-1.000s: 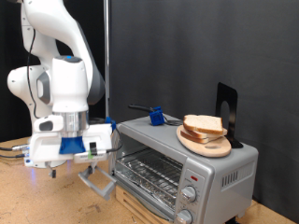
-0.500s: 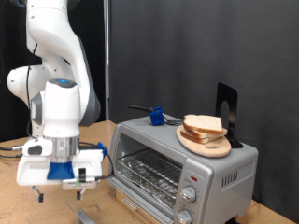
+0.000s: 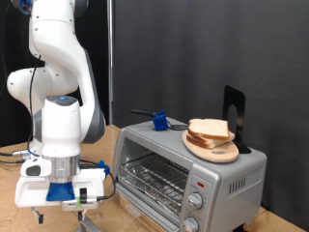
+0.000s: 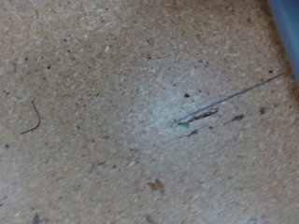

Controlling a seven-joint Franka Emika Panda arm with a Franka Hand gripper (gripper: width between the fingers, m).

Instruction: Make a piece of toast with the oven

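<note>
1. Toast [image 3: 210, 130] lies on a round wooden plate [image 3: 212, 148] that rests on top of the oven [image 3: 188, 179], in the exterior view. The oven door [image 3: 95, 225] appears folded down at the bottom edge, and the wire rack [image 3: 154, 179] inside is bare, so the bread is not yet in. The gripper [image 3: 60, 198] hangs low over the wooden table [image 3: 19, 217], at the exterior view's left of the oven and well apart from the toast. The fingers are visible, and the claw is spread wide open; nothing is seen between them.

2. The wrist view shows only the speckled table surface with a thin scratch [image 4: 224, 98] and a blue-grey edge [image 4: 286, 28] in one corner. No fingers and no bread are seen here.

3. In my judgement, the risk is a collision: the hand is very near to the table and to the lowered door, so a careless sweep could hit either of them. The toast also sits loosely on the plate and could slide off if the oven is bumped.
</note>
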